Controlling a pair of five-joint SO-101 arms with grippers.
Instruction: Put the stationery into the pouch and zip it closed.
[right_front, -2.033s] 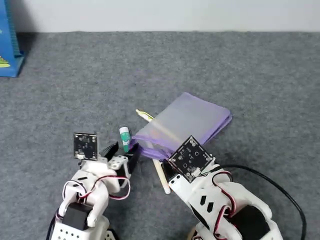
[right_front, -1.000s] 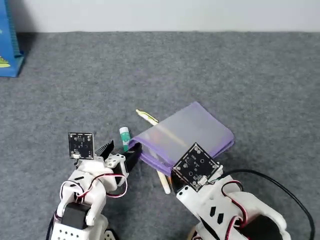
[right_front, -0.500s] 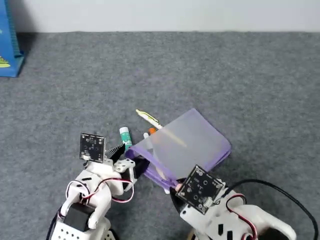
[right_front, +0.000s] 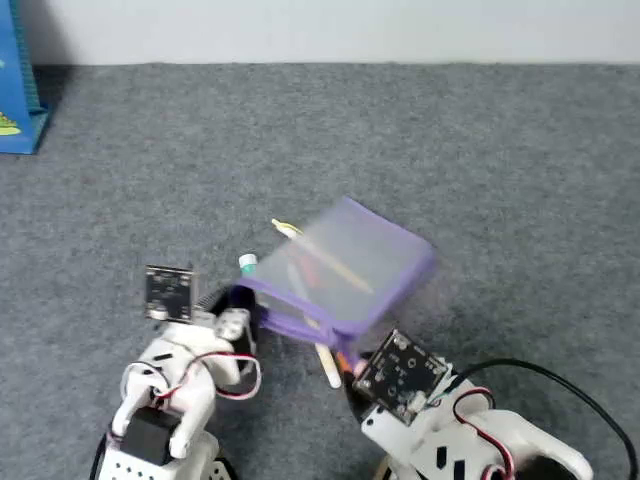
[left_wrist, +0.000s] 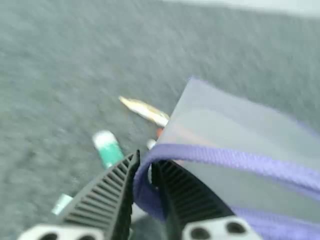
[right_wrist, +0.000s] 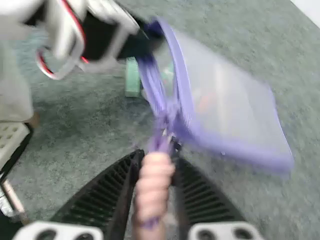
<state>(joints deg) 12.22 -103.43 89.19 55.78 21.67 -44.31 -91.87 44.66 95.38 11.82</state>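
left gripper (left_wrist: 144, 162): clamped on one end of the pouch's (right_front: 350, 265) purple zip edge

right gripper (right_wrist: 155, 157): shut round a pinkish tab hanging off that same edge. We'd guess it's the zip pull, but can't swear to it

pouch: strung between the two grippers with its near edge hauled up. We can't tell if the far end touches the table (right_front: 500, 150)

what changed: over the last two seconds the right arm drew back toward its base, and the pouch swung round and lifted from lying flatter

outside the pouch: green glue stick (right_front: 247, 263), yellow pen (right_front: 288, 230) and pale stick (right_front: 325, 362), all lying close against it

our take: looks like the zip is being tensioned, but those three need to go in first, so we're nowhere near done
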